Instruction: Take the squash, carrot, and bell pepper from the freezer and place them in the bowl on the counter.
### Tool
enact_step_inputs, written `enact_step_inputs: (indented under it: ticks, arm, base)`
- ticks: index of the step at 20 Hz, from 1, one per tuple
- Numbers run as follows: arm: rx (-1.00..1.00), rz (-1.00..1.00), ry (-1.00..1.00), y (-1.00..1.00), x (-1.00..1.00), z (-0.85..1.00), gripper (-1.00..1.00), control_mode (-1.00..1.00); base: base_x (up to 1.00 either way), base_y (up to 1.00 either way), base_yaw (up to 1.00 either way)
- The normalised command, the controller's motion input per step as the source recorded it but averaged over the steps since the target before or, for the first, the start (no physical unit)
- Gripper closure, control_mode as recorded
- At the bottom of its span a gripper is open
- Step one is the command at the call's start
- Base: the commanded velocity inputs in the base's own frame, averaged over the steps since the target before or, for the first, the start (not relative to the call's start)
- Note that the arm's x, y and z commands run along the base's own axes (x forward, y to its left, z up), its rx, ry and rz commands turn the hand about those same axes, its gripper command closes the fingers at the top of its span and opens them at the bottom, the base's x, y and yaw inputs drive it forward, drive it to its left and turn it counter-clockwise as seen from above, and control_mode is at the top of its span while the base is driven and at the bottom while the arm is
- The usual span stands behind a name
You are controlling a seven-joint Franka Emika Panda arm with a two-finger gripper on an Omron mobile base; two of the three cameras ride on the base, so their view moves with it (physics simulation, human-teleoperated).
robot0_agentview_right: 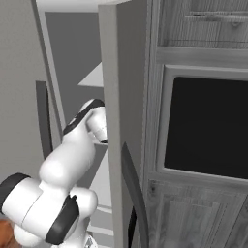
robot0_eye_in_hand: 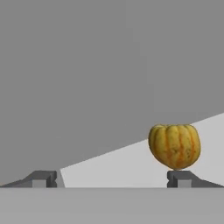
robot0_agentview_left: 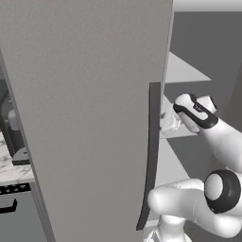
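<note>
Squash [robot0_eye_in_hand: 175,146] sits on a pale freezer shelf [robot0_eye_in_hand: 131,168], at about four o'clock in the hand view, directly above the right fingertip [robot0_eye_in_hand: 183,178] of the gripper [robot0_eye_in_hand: 111,179]. The gripper is spread wide and holds nothing; its two tips stand far apart at the bottom of that view, and the squash is off to one side of the gap, not centred between them. My reading is that the hand needs to shift toward the squash before closing, since a squeeze from here would likely miss it.

The right base view shows the white arm [robot0_agentview_left: 208,123] reaching past the freezer's [robot0_agentview_left: 90,118] open grey door, beside its long dark handle [robot0_agentview_left: 152,151], into the compartment; the door stands swung out so the shelves can be reached. That door hides most of the interior, but the hand itself is in view. Carrot and bell pepper cannot be made out. A strip of marble desk [robot0_agentview_left: 12,170] shows at nine o'clock in the left base view, cut off by a closed door; any bowl there is hidden.
</note>
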Motion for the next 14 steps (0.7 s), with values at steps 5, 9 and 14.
enact_step_inputs:
  ticks: [5, 9, 14]
  arm:
    - [0.0, 0.07, -0.01, 0.07, 0.27, 0.0, -1.0, -1.0]
    - [0.01, 0.03, 0.0, 0.0, 0.25, 0.0, -1.0, -1.0]
    - [0.01, 0.01, 0.0, 0.0, 0.35, 0.0, -1.0, -1.0]
  base:
    - [0.0, 0.0, 0.0]
    - [0.0, 0.0, 0.0]
    - [0.0, 0.0, 0.0]
